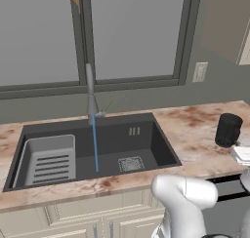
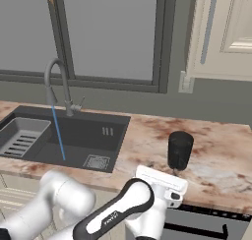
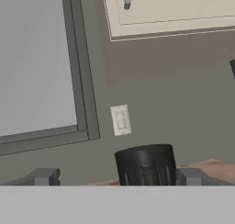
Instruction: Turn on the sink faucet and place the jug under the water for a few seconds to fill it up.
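- While the water (image 1: 94,144) runs, I see my hand (image 3: 117,176) spread wide, holding nothing.
- The jug (image 2: 180,150), near the counter's (image 2: 216,158) front edge, looks rigid, light; I'd clamp its ribbed sides mid-height.

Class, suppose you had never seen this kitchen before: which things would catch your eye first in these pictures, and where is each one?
First the water: a thin bright blue stream falling straight from the sink faucet into the dark sink below the window. Next the jug, a small black ribbed cylinder standing upright on the marbled counter to the right of the sink. The open claw sits just before the jug, not yet closed on it.
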### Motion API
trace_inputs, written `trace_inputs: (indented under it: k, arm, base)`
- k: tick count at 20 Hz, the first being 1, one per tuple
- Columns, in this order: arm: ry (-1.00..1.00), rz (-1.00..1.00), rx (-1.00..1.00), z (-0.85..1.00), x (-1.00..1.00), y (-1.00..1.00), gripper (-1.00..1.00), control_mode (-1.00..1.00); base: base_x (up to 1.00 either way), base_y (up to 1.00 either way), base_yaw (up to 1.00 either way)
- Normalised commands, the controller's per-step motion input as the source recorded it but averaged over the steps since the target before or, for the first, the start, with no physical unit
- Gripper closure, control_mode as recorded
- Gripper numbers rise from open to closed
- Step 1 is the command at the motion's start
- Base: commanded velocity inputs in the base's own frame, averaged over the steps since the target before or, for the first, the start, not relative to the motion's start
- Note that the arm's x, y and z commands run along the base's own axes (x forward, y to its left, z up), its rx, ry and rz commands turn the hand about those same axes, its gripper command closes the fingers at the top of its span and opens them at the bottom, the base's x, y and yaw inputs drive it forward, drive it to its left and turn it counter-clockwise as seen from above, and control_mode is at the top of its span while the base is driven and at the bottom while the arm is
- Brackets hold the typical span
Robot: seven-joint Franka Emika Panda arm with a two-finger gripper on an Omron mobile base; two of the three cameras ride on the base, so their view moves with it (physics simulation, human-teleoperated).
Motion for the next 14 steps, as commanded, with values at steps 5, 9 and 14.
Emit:
trace_inputs:
  k: [5, 9, 14]
  arm:
    - [0.12, 0.00, -0.01, -0.06, 0.40, -0.17, -1.00, -1.00]
    - [0.08, 0.00, 0.00, -0.10, 0.30, -0.15, -1.00, -1.00]
    - [0.06, 0.00, 0.00, -0.13, 0.18, -0.24, -1.00, -1.00]
  base:
    - [0.00, 0.00, 0.00]
    - [0.00, 0.00, 0.00]
    - [0.00, 0.00, 0.00]
